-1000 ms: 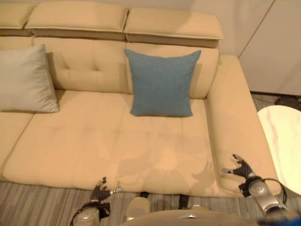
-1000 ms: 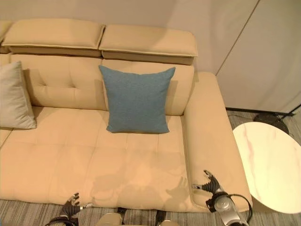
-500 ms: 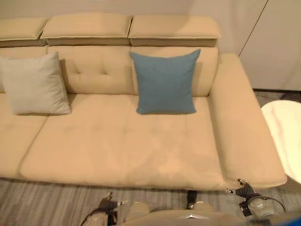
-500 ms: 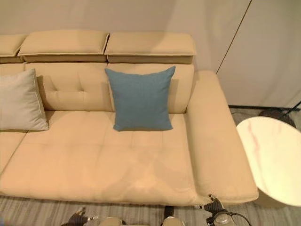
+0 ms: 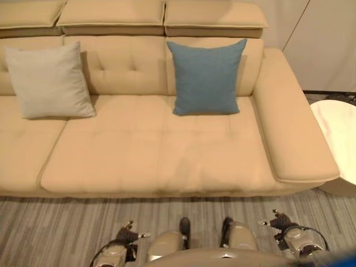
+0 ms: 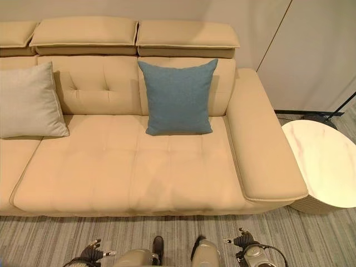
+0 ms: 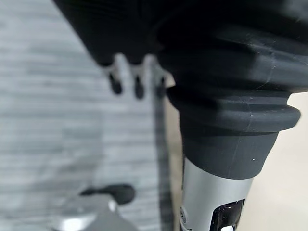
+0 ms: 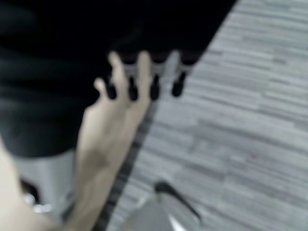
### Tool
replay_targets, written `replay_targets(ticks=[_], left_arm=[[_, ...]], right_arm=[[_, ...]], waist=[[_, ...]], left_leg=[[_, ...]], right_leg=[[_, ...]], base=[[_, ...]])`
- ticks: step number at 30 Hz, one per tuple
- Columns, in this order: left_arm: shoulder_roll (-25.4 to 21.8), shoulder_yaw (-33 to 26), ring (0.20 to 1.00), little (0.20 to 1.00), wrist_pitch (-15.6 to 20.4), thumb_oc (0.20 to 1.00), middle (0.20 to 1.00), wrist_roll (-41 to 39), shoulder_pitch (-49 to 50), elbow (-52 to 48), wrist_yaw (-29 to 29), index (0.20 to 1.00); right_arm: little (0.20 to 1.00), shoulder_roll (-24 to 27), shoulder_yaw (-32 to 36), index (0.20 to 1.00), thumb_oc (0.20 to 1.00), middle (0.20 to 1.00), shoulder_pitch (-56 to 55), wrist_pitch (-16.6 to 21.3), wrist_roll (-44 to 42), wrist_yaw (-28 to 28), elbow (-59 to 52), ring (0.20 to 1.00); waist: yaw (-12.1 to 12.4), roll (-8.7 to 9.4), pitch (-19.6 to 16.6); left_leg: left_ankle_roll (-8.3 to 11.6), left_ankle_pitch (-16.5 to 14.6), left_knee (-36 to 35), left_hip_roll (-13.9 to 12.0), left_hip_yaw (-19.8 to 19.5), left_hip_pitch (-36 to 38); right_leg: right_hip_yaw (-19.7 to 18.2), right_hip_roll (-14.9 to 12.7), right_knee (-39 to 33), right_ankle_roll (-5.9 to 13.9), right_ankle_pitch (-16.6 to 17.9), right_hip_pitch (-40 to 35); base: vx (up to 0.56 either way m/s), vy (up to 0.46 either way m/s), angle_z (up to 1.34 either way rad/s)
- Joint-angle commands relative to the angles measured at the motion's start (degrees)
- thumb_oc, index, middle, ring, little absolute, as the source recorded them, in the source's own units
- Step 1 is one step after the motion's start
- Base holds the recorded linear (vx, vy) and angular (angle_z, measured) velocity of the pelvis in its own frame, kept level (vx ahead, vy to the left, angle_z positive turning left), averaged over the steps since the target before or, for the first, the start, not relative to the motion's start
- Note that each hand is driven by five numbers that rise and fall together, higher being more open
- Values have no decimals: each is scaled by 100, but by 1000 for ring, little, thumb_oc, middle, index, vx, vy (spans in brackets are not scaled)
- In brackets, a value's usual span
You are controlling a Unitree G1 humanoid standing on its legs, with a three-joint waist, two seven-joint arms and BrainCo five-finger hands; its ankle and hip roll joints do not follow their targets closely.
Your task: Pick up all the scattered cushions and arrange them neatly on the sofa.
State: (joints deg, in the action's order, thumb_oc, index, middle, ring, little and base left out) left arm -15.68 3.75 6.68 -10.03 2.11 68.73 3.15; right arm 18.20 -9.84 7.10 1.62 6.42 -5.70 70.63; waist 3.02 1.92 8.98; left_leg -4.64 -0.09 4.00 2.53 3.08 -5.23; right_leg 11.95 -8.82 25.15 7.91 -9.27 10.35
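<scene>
blue cushion (image 5: 207, 77) upright against sofa (image 5: 156, 150) backrest, grey cushion (image 5: 50, 80) likewise | I see left hand (image 5: 127, 236) and right hand (image 5: 280, 223) low, fingers relaxed, empty

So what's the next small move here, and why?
Probably turn to scan the floor for stray cushions. The blue cushion and grey cushion already lean upright against the sofa back, and both the left hand and right hand hang empty.
</scene>
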Motion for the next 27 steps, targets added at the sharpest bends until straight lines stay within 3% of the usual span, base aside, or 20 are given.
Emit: replay_targets(ticks=[1,3,4,6,9,13,16,20,27], left_arm=[[-96,-98,1000,1000,30,1000,1000,-10,-185,-35,161,1000],[-36,-80,1000,1000,84,1000,1000,-103,-174,-86,220,1000],[-36,-80,1000,1000,84,1000,1000,-103,-173,-86,221,1000],[27,-53,1000,1000,123,1000,1000,-213,-256,-91,299,1000],[123,69,1000,1000,124,1000,1000,-134,-355,-73,309,1000],[179,70,1000,1000,125,1000,1000,-90,-358,-101,326,1000],[264,11,1000,1000,131,1000,1000,-145,-277,15,315,1000],[310,67,1000,1000,88,1000,1000,-28,-168,75,310,1000],[204,64,1000,1000,49,1000,1000,58,-194,101,290,1000]], right_arm=[[1000,126,-164,1000,1000,1000,109,63,-2,-146,-96,1000],[1000,105,-310,1000,1000,1000,185,90,-45,-160,-180,1000],[1000,105,-311,1000,1000,1000,185,91,-46,-161,-180,1000],[1000,131,-382,1000,1000,1000,232,103,-127,-224,-204,1000],[1000,207,-359,1000,1000,1000,226,106,-156,-288,-178,1000],[1000,243,-271,1000,1000,1000,119,86,-152,-336,-36,1000],[1000,218,-208,1000,1000,1000,71,95,-133,-340,76,1000],[1000,169,-159,1000,1000,1000,18,108,-86,-350,130,1000],[1000,22,-314,1000,1000,1000,93,74,2,-355,51,1000]], waist=[[284,257,-268],[431,348,-304],[434,347,-303],[421,343,-206],[350,258,-64],[246,291,5],[179,306,-90],[73,156,-260],[131,161,-338]], left_leg=[[423,-549,227,-12,-473,-142],[568,-370,168,-114,-406,-311],[571,-369,163,-118,-404,-306],[757,-14,86,-251,-442,-537],[878,181,128,-262,-465,-817],[877,-210,647,-292,-180,-689],[910,-592,789,-273,-369,-273],[864,-547,110,-343,-532,127],[728,-530,-217,-289,-466,445]], right_leg=[[268,242,-956,19,411,-686],[288,309,-1764,-108,262,-900],[286,313,-1775,-111,268,-906],[77,525,-2268,-196,313,-972],[254,538,-2489,-272,389,-978],[549,349,-2517,-350,510,-910],[554,253,-2469,-356,574,-849],[542,293,-2429,-294,605,-838],[495,200,-2428,-189,736,-942]], base=[[-199,-209,-24],[-157,-275,-33],[-126,-298,-29],[-171,-260,-12],[-193,-138,46],[-173,-53,50],[-70,40,59],[-7,87,16],[-10,64,-3]])
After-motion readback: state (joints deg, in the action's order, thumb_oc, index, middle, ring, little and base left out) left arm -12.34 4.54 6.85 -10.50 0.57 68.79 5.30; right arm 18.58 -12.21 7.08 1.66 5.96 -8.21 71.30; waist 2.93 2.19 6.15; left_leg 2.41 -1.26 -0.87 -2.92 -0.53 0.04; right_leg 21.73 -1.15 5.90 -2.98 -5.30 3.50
